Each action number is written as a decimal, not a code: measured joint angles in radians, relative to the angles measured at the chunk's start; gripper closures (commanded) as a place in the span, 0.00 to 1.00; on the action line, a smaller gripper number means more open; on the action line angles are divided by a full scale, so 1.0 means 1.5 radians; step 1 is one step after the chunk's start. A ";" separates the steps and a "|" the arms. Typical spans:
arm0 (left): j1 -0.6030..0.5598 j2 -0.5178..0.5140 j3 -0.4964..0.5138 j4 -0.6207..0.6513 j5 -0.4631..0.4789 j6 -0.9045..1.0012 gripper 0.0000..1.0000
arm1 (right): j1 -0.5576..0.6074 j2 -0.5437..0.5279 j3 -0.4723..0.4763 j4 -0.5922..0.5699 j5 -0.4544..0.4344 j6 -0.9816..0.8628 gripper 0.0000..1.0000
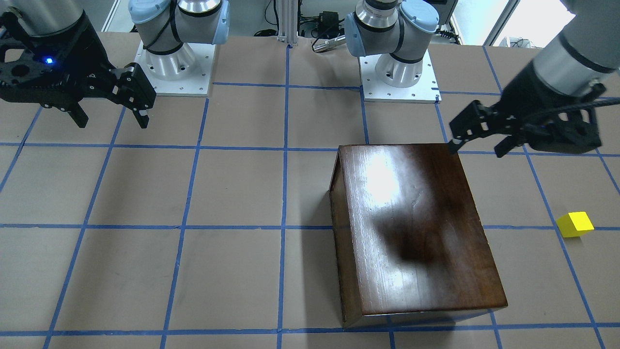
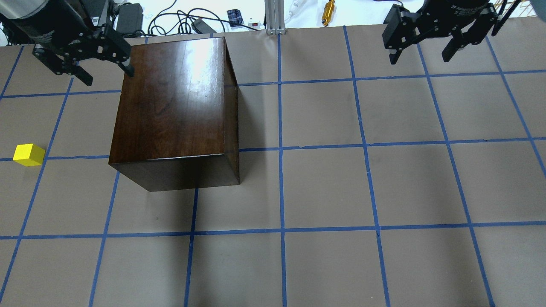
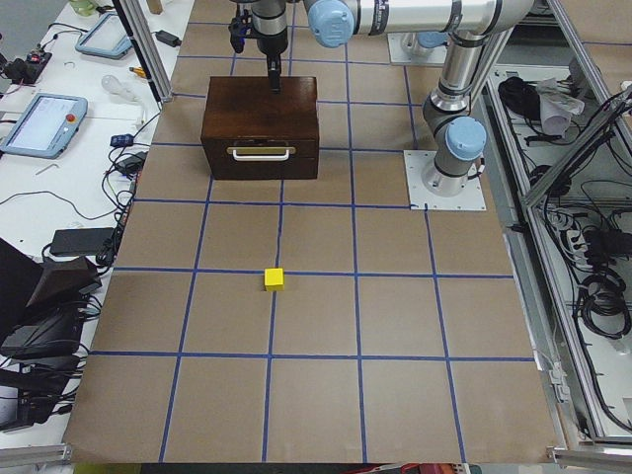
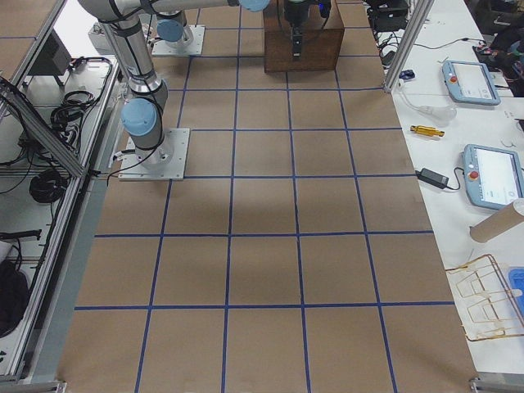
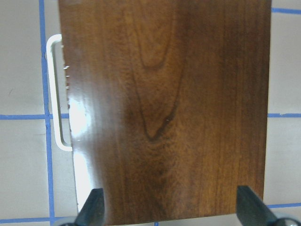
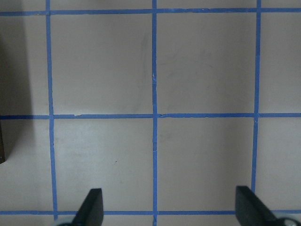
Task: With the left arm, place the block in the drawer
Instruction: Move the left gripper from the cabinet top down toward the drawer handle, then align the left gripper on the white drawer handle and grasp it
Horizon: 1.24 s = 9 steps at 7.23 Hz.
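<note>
Glossy dark-brown wooden box [image 1: 416, 228] is seen closest, its drawer [image 3: 262, 154] shut behind the whitish handle [image 5: 55, 94]. Above the box the black left gripper [image 1: 476, 148] is held spread and empty; the right gripper [image 1: 113, 118], far from the box, is parted too. Well apart from the box's handle side, the small bright yellow block [image 1: 575, 224] is found on the bench [image 1: 242, 194]. With the drawer shut, no opening is offered; the slim handle could be missed, or the box dragged.
</note>
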<state>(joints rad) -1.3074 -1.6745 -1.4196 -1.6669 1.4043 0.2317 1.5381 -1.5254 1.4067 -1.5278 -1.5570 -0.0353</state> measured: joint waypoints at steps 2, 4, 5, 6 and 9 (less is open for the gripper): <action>0.090 -0.008 -0.033 -0.002 -0.045 0.101 0.01 | 0.000 0.000 0.000 0.000 0.000 0.000 0.00; 0.143 -0.031 -0.074 0.034 -0.070 0.178 0.01 | 0.000 0.000 0.000 0.000 0.000 0.000 0.00; 0.158 -0.045 -0.088 0.058 -0.072 0.195 0.01 | 0.000 0.000 0.000 0.000 0.000 0.000 0.00; 0.167 -0.057 -0.103 0.085 -0.070 0.209 0.01 | 0.000 0.000 0.000 0.000 0.000 0.000 0.00; 0.172 -0.087 -0.148 0.155 -0.066 0.188 0.01 | 0.000 0.000 0.000 0.000 0.000 0.000 0.00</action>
<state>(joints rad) -1.0498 -1.8042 -1.6414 -1.4341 1.3055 0.5136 1.5381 -1.5258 1.4067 -1.5278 -1.5570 -0.0353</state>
